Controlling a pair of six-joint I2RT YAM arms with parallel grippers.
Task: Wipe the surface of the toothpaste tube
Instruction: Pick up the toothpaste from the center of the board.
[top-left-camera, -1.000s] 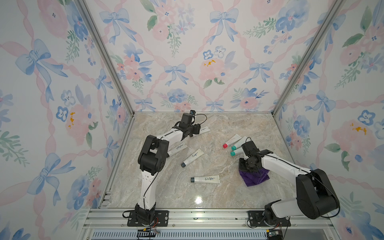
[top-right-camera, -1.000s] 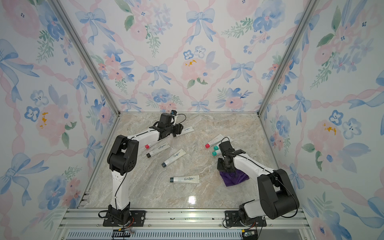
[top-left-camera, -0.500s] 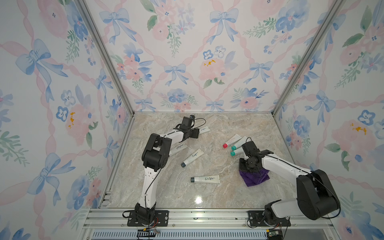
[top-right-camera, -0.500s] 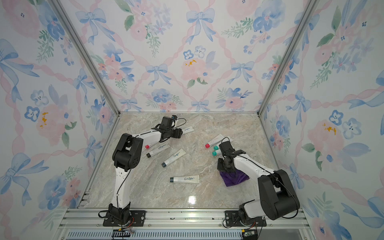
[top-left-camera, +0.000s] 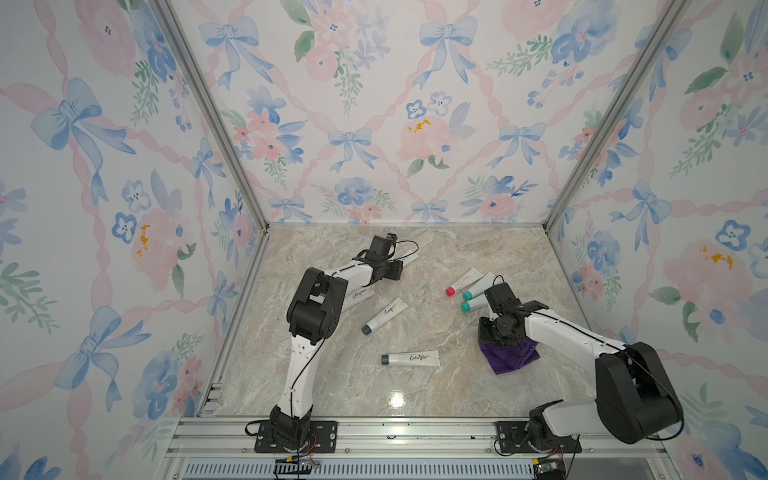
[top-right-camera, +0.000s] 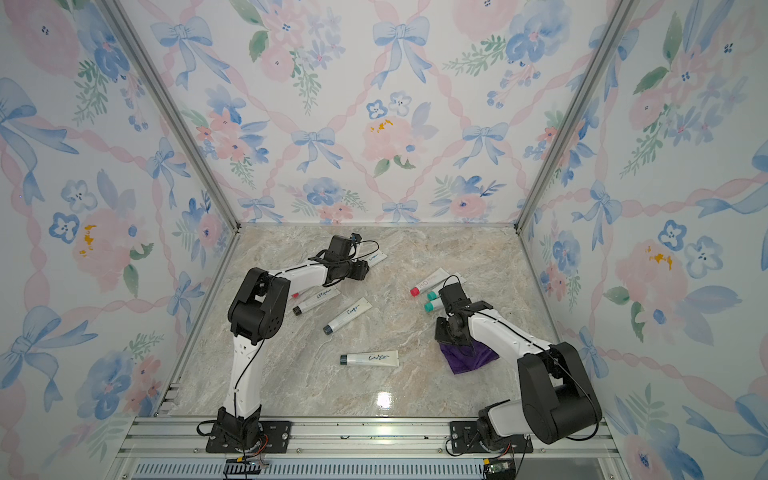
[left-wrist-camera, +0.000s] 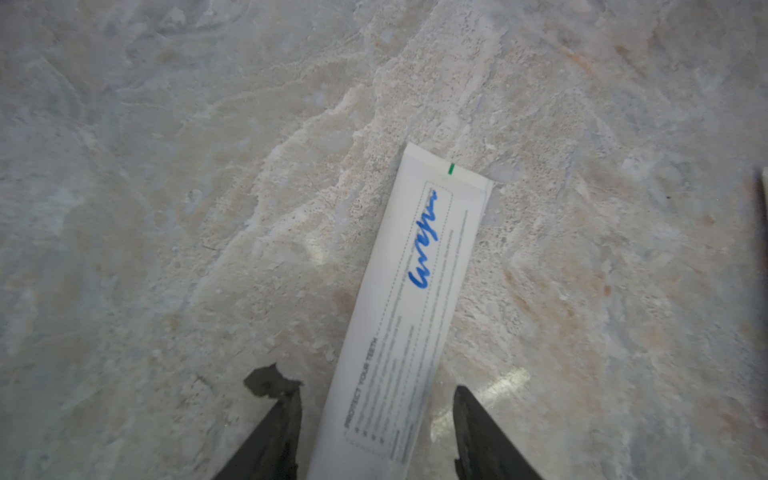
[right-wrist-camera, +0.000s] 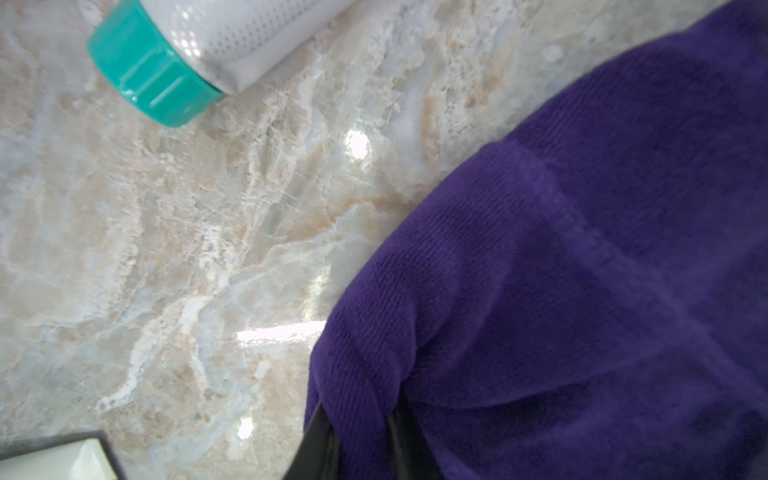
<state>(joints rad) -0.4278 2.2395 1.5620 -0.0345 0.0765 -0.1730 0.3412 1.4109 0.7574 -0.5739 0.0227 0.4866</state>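
A white toothpaste tube (left-wrist-camera: 415, 291) with blue script lies flat on the marble at the far middle, also seen in both top views (top-left-camera: 409, 259) (top-right-camera: 376, 257). My left gripper (left-wrist-camera: 365, 382) is down over its lower part, open, one finger on each side with a gap to the tube; it shows in both top views (top-left-camera: 400, 267) (top-right-camera: 365, 268). My right gripper (right-wrist-camera: 359, 419) is shut on a fold of the purple cloth (right-wrist-camera: 582, 270), which rests on the table at the right (top-left-camera: 509, 355) (top-right-camera: 469, 359).
More tubes lie about: two white ones mid-table (top-left-camera: 386, 316) (top-left-camera: 411, 358), one half under the left arm (top-left-camera: 361, 295), a red-capped one (top-left-camera: 463, 282) and two teal-capped ones (top-left-camera: 478, 286) (right-wrist-camera: 153, 70) near the right gripper. Floral walls enclose three sides.
The left arm has shifted a little and settled over the far tube, and its fingers have drawn closer together round it. The right arm and cloth have not moved.
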